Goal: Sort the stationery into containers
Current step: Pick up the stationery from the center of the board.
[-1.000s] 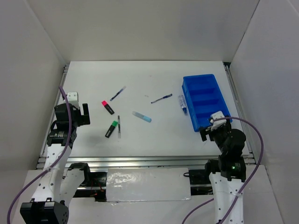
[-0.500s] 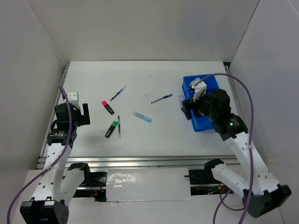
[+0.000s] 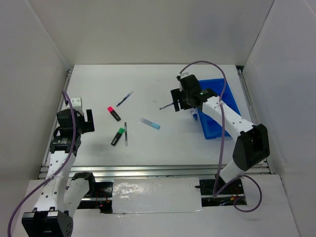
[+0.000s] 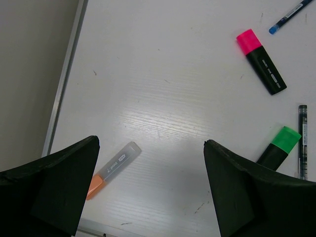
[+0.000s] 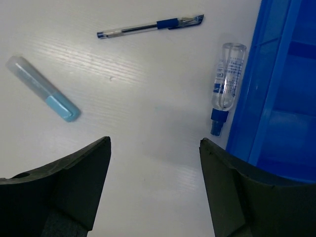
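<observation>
The blue tray [image 3: 219,111] with four compartments stands at the right; its edge shows in the right wrist view [image 5: 284,94]. My right gripper [image 3: 178,101] is open and empty, above the table just left of the tray, near a thin blue pen [image 5: 150,27], a light-blue marker [image 5: 42,88] and a small clear bottle with a blue cap [image 5: 224,86] lying against the tray. My left gripper [image 3: 83,121] is open and empty at the left. Below it lie a pink-capped highlighter [image 4: 260,61], a green-capped highlighter [image 4: 276,148], a slim grey pen [image 4: 302,140] and an orange-tipped grey marker [image 4: 112,168].
Another thin blue pen [image 3: 125,98] lies at the middle left. White walls close in the table on three sides. A metal rail [image 3: 148,170] runs along the near edge, and the table's left edge [image 4: 64,84] is close to my left gripper.
My right arm has swung from the near right corner up and left, past the tray, to above the blue pen. The left arm has not moved.
</observation>
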